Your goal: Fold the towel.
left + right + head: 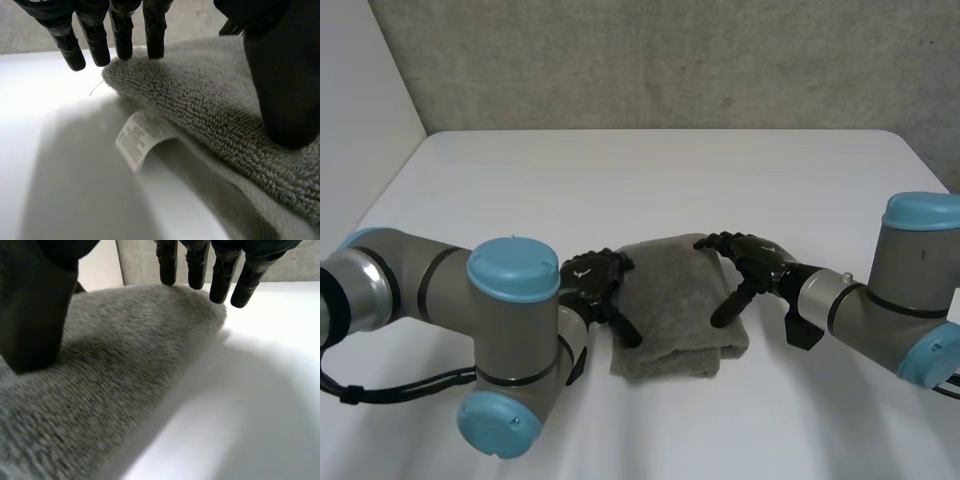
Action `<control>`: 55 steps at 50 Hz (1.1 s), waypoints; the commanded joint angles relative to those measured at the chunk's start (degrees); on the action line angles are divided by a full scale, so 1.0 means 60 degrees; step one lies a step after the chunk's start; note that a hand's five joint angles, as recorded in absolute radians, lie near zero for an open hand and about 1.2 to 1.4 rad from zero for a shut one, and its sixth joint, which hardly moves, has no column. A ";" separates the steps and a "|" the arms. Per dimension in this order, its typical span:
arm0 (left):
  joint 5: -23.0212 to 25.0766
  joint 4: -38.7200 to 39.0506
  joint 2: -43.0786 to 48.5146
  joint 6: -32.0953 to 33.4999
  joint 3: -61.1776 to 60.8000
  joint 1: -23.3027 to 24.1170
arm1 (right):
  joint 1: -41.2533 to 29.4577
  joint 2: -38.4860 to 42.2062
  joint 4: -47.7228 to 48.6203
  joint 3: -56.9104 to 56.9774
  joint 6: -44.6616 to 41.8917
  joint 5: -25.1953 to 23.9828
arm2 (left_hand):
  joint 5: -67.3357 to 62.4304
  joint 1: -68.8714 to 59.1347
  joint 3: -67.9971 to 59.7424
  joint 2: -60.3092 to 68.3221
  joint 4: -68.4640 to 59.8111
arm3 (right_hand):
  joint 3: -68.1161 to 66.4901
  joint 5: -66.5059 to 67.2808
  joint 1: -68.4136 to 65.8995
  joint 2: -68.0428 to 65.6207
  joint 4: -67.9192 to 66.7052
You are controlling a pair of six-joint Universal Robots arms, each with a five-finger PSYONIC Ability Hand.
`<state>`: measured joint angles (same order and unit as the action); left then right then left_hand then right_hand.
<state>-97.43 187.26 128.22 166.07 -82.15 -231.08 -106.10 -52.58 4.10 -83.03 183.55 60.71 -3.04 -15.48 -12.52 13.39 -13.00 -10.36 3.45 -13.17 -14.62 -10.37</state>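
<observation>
Both spread, left robot hand (pixel 600 285) and right robot hand (pixel 755 262) partly hide the towel (pixel 670 295).

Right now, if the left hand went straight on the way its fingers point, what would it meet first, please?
Most likely the towel: the left hand has its fingertips right at the folded edge. The outer fingers might instead land on the table beside it; depth is unclear.
</observation>
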 commanded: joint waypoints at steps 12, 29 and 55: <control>0.0036 -0.0112 -0.1507 0.0067 0.0084 -0.0334 | 0.0077 -0.2018 -0.0609 -0.0180 -0.1427 0.0765 | 0.0416 0.0821 0.0420 -0.0474 0.0500 | 0.0061 -0.0575 0.0528 0.0770 0.0061; -0.0359 -0.2294 -0.3572 0.2103 0.2047 -0.0920 | 0.0501 -0.4260 -0.1254 0.1431 -0.1442 0.2611 | 0.0472 0.0877 0.0420 -0.0530 0.0500 | 0.0061 -0.0575 0.0528 0.0770 0.0061; -0.1063 -0.3350 -0.4787 0.2469 0.1520 -0.1520 | 0.0619 -0.4391 -0.2279 0.1446 -0.1427 0.3036 | 0.0500 0.0905 0.0420 -0.0558 0.0500 | 0.0061 -0.0575 0.0528 0.0770 0.0061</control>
<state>-104.43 166.39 100.66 181.19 -72.26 -240.16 -102.37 -78.78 -9.70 -74.24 174.93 78.70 -3.04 -15.48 -12.52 13.27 -13.00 -10.36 3.44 -13.15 -14.62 -10.37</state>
